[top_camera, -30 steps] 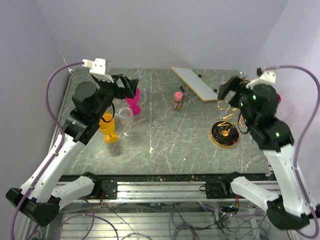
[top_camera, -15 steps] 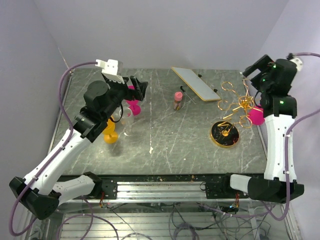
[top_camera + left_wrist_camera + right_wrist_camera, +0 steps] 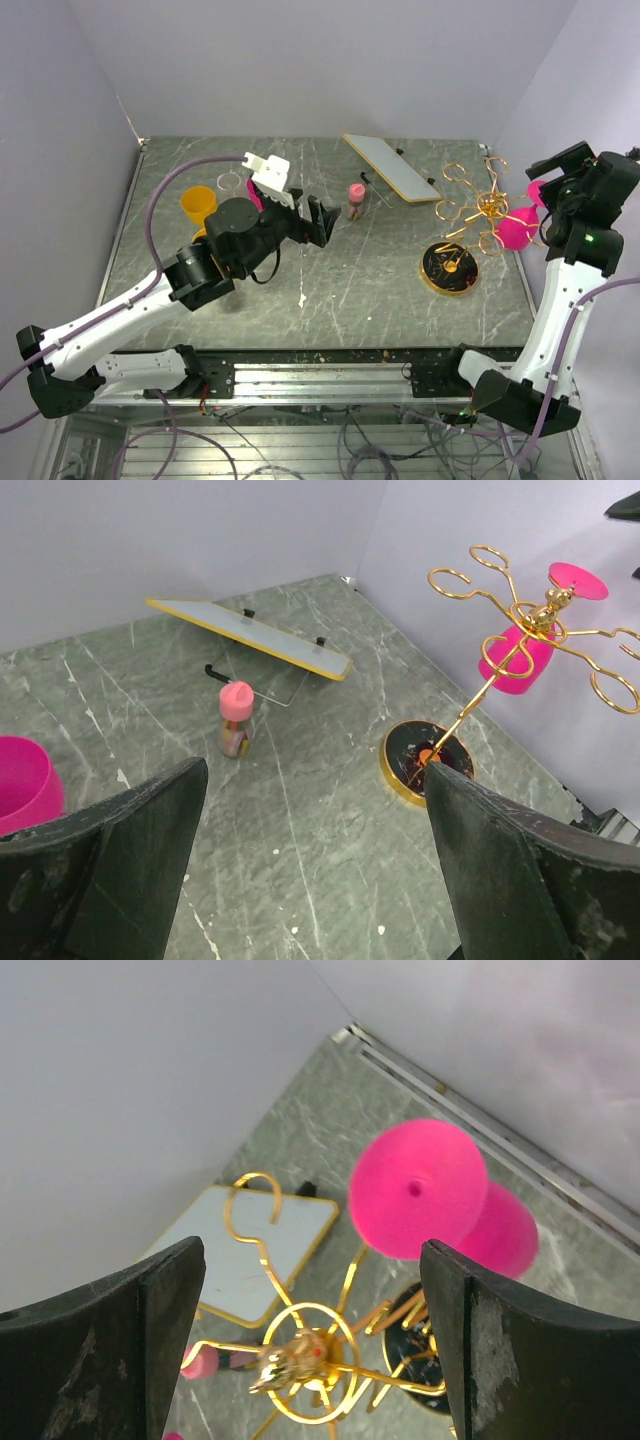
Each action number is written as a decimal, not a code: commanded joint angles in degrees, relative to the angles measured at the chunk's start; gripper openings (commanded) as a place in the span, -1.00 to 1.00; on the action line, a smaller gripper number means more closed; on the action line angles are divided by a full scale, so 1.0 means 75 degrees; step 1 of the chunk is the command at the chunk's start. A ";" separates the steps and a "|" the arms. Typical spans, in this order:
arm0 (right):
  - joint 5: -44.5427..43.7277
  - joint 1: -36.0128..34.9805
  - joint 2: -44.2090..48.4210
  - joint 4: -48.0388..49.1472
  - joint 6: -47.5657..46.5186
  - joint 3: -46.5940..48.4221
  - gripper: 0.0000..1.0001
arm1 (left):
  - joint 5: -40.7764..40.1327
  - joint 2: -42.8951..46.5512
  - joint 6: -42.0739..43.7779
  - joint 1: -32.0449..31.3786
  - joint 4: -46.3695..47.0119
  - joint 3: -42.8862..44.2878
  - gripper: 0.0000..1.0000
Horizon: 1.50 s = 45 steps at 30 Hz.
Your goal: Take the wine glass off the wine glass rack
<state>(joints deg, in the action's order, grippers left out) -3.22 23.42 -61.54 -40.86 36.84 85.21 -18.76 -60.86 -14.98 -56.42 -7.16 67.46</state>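
Brightness: bright and even across all three views, with pale walls and no dim corner.
Source: soft light from overhead, and no hard beam shows.
Shadows: a faint, soft-edged patch on the table (image 3: 380, 290) under the left arm.
Glare: the gold wire of the wine glass rack (image 3: 300, 1355) glints, and the pink wine glass (image 3: 415, 1203) reads flat and saturated, with little surface detail.
Focus: the left gripper (image 3: 315, 772) and right gripper (image 3: 310, 1250) loom dark and soft-edged at the bottom of their frames.
Distortion: the wrist views stretch at the edges, a wide-angle look.
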 commanded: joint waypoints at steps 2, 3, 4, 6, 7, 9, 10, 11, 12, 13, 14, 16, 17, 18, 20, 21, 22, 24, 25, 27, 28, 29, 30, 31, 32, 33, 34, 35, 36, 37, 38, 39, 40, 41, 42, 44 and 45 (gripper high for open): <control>0.0628 0.0644 -0.0333 -0.0472 -0.0001 -0.0217 0.75 | -0.1756 0.0231 0.0148 -0.0859 0.0033 0.0158 0.98; 0.0592 0.0735 -0.0440 -0.0634 0.0049 -0.0095 0.75 | -0.1993 0.0275 0.0208 -0.1047 0.0056 0.0124 0.98; 0.0534 0.0805 -0.0499 -0.0729 0.0050 -0.0018 0.75 | -0.2137 0.0309 0.0338 -0.1205 0.0135 0.0077 0.98; 0.0407 0.0907 -0.0475 -0.0699 0.0035 -0.0025 0.77 | -0.2385 0.0333 0.0629 -0.1448 0.0253 0.0030 0.98; 0.0355 0.0951 -0.0433 -0.0683 0.0013 -0.0074 0.78 | -0.2558 0.0339 0.0710 -0.1533 0.0272 0.0020 0.98; 0.0218 0.1010 -0.0409 -0.0700 0.0013 -0.0152 0.78 | -0.2805 0.0391 0.0826 -0.1672 0.0358 -0.0031 0.98; 0.0154 0.1038 -0.0434 -0.0748 0.0036 -0.0182 0.77 | -0.2855 0.0433 0.0885 -0.1730 0.0411 -0.0057 0.98; 0.0117 0.1082 -0.0430 -0.0739 0.0019 -0.0231 0.77 | -0.2911 0.0487 0.0925 -0.1778 0.0449 -0.0079 0.98; 0.0110 0.1119 -0.0408 -0.0662 -0.0011 -0.0318 0.77 | -0.2960 0.0525 0.0972 -0.1816 0.0494 -0.0106 0.98; 0.0097 0.1180 -0.0399 -0.0587 -0.0018 -0.0401 0.77 | -0.3010 0.0564 0.1021 -0.1843 0.0545 -0.0136 0.98; 0.0132 0.1230 -0.0388 -0.0533 0.0001 -0.0458 0.77 | -0.3068 0.0597 0.1072 -0.1867 0.0606 -0.0171 0.98; 0.0201 0.1316 -0.0437 -0.0445 0.0074 -0.0536 0.74 | -0.3182 0.0655 0.1168 -0.1900 0.0719 -0.0246 0.98; 0.0228 0.1354 -0.0462 -0.0392 0.0123 -0.0579 0.73 | -0.3223 0.0675 0.1201 -0.1909 0.0777 -0.0278 0.98; 0.0251 0.1408 -0.0497 -0.0353 0.0173 -0.0615 0.73 | -0.3244 0.0684 0.1236 -0.1910 0.0811 -0.0303 0.98; 0.0273 0.1495 -0.0517 -0.0132 0.0258 -0.0702 0.69 | -0.3295 0.0658 0.1279 -0.1910 0.0837 -0.0323 0.97; 0.0287 0.1530 -0.0496 0.0000 0.0275 -0.0759 0.67 | -0.3306 0.0660 0.1298 -0.1910 0.0850 -0.0332 0.98; 0.0273 0.1566 -0.0490 0.0128 0.0279 -0.0796 0.64 | -0.3322 0.0641 0.1295 -0.1910 0.0851 -0.0343 0.97; 0.0297 0.1589 -0.0492 0.0282 0.0284 -0.0844 0.38 | -0.3317 0.0618 0.1312 -0.1910 0.0860 -0.0346 0.98; 0.0385 0.1596 -0.0507 0.0324 0.0315 -0.0888 0.25 | -0.3322 0.0603 0.1329 -0.1910 0.0861 -0.0346 0.98; 0.0703 0.1600 -0.0586 0.0387 0.0360 -0.0994 0.16 | -0.3333 0.0578 0.1349 -0.1913 0.0888 -0.0356 0.98; 0.0871 0.1600 -0.0634 0.0412 0.0361 -0.1036 0.14 | -0.3350 0.0569 0.1363 -0.1911 0.0890 -0.0358 0.98; 0.1008 0.1607 -0.0678 0.0439 0.0356 -0.1075 0.14 | -0.3351 0.0561 0.1375 -0.1910 0.0901 -0.0364 0.98; 0.1090 0.1611 -0.0707 0.0483 0.0336 -0.1102 0.14 | -0.3343 0.0551 0.1387 -0.1910 0.0907 -0.0369 0.98; 0.1109 0.1612 -0.0722 0.0508 0.0322 -0.1123 0.14 | -0.3329 0.0545 0.1388 -0.1910 0.0912 -0.0370 0.98; 0.1054 0.1612 -0.0729 0.0522 0.0305 -0.1140 0.14 | -0.3309 0.0536 0.1388 -0.1910 0.0904 -0.0370 0.97; 0.1006 0.1615 -0.0740 0.0527 0.0293 -0.1188 0.14 | -0.3285 0.0517 0.1388 -0.1910 0.0898 -0.0370 0.97; 0.0975 0.1618 -0.0743 0.0544 0.0288 -0.1245 0.13 | -0.3271 0.0521 0.1388 -0.1910 0.0902 -0.0376 0.98; 0.0961 0.1629 -0.0737 0.0564 0.0300 -0.1308 0.08 | -0.3279 0.0517 0.1391 -0.1912 0.0905 -0.0379 0.98; 0.0951 0.1631 -0.0728 0.0576 0.0320 -0.1371 0.01 | -0.3284 0.0512 0.1389 -0.1911 0.0913 -0.0381 0.98; 0.0973 0.1645 -0.0716 0.0577 0.0350 -0.1411 -0.07 | -0.3281 0.0520 0.1391 -0.1910 0.0908 -0.0382 0.98; 0.0994 0.1657 -0.0715 0.0566 0.0376 -0.1422 -0.13 | -0.3294 0.0515 0.1399 -0.1910 0.0913 -0.0382 0.98; 0.1034 0.1664 -0.0716 0.0564 0.0374 -0.1412 -0.17 | -0.3297 0.0505 0.1400 -0.1910 0.0919 -0.0390 0.97; 0.1077 0.1670 -0.0731 0.0553 0.0353 -0.1373 -0.18 | -0.3304 0.0509 0.1400 -0.1910 0.0919 -0.0393 0.98; 0.1129 0.1670 -0.0730 0.0538 0.0331 -0.1344 -0.20 | -0.3288 0.0499 0.1393 -0.1910 0.0919 -0.0384 0.98; 0.1206 0.1670 -0.0736 0.0521 0.0327 -0.1326 -0.25 | -0.3277 0.0498 0.1389 -0.1910 0.0903 -0.0373 0.98; 0.1236 0.1670 -0.0737 0.0436 0.0321 -0.1296 -0.34 | -0.3226 0.0479 0.1378 -0.1910 0.0889 -0.0361 0.98; 0.1206 0.1679 -0.0728 0.0341 0.0351 -0.1286 -0.40 | -0.3222 0.0476 0.1383 -0.1913 0.0888 -0.0359 0.98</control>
<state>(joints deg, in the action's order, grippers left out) 4.91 35.44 -67.02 -37.12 39.70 75.24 -42.28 -57.14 -4.69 -70.35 -3.20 65.06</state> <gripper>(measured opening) 0.352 0.990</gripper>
